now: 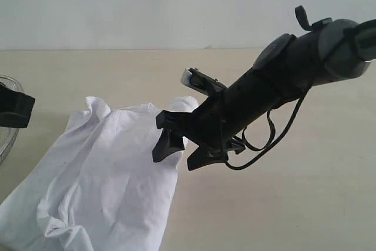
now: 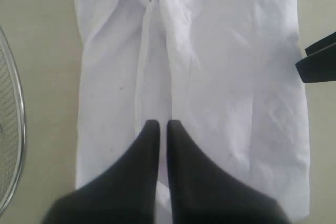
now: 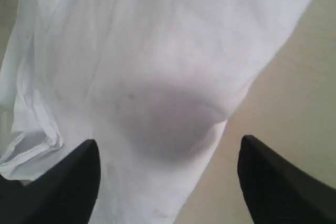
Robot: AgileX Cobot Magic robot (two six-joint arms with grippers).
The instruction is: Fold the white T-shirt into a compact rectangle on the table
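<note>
Where the exterior view is nearest, at the lower left of the frame, the white T-shirt point(image 1: 106, 174) lies on the table point(image 1: 282, 204). It shows plain white cloth, gathered into a long creased band that runs toward the centre. Pale beige tabletop fills the lower right and middle. The right gripper point(image 3: 169, 140) hangs over the shirt's upper right edge with its jaws spread wide. The left gripper point(image 2: 159, 124) is closed, fingertips together above the cloth. A wire basket point(image 1: 4, 116) sits at the left edge. A plain pale wall point(image 1: 147, 4) spans the top.
</note>
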